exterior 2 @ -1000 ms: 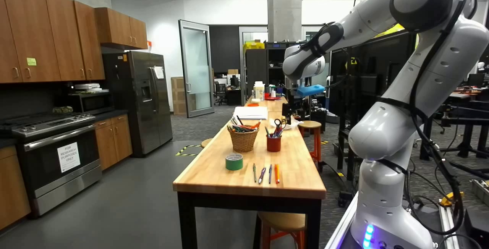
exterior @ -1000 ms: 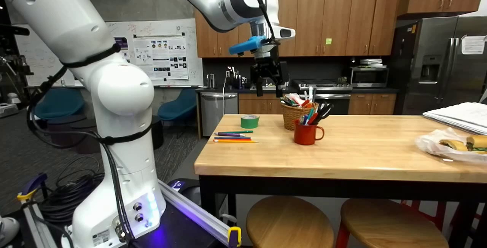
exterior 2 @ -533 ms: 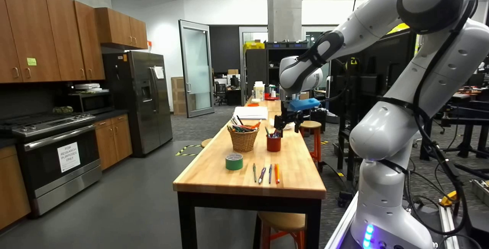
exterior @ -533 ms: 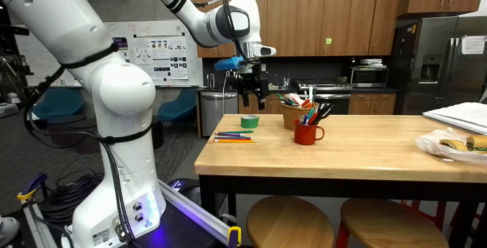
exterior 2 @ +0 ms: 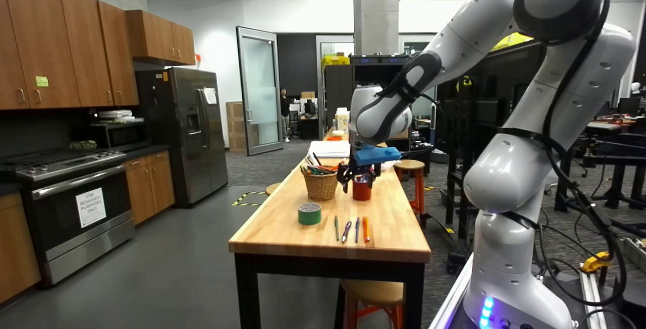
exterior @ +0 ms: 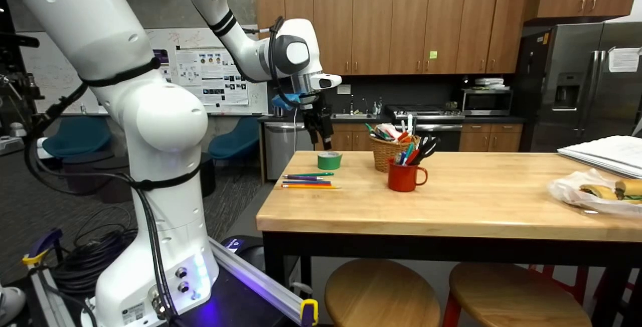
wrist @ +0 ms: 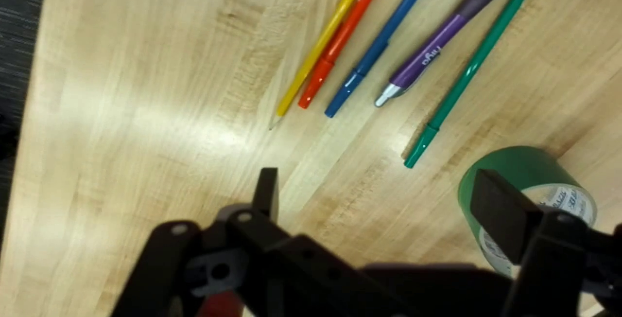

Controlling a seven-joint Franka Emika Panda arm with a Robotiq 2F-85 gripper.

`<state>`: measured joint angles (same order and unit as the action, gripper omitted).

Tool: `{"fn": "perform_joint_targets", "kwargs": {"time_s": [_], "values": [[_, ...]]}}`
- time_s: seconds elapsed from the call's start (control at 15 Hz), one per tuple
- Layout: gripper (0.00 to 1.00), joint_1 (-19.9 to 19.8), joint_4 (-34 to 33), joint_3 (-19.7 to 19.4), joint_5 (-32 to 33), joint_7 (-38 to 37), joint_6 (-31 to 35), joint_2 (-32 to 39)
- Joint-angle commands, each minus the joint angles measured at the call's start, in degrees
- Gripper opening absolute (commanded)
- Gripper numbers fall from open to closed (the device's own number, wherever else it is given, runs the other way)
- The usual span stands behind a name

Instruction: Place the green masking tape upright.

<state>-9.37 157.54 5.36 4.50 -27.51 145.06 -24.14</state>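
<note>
Currently claw (wrist: 378, 181) spread wide; green masking tape (exterior 2: 309, 215) below, partly behind one finger (wrist: 505, 217) in wrist view.

Smooth wood worktop (wrist: 146, 88), kinda shiny
Wicker basket (exterior 2: 321, 187) looks rough, mug (exterior: 402, 178) glossy, tape (exterior 2: 309, 216) smooth, claw (wrist: 378, 181) matt

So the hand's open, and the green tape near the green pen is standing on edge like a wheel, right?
Not quite: the green tape lies flat, its hollow facing up, as an exterior view shows, not on edge. The rest holds: the hand is open, the tape near the green pen.
</note>
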Motion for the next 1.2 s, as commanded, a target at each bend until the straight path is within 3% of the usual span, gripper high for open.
{"fn": "perform_joint_targets", "kwargs": {"time_s": [0.0,0.27,0.87,1.13], "values": [[1.0,-1.3,-2.1,5.2,0.6,-11.2,3.7,6.4],[1.0,0.8,-5.0,7.6,1.6,-19.8,3.9,12.6],[1.0,7.3,-10.4,3.9,-0.9,-16.4,4.5,18.6],[1.0,7.7,-12.9,2.4,0.1,-17.1,4.4,19.8]]}}
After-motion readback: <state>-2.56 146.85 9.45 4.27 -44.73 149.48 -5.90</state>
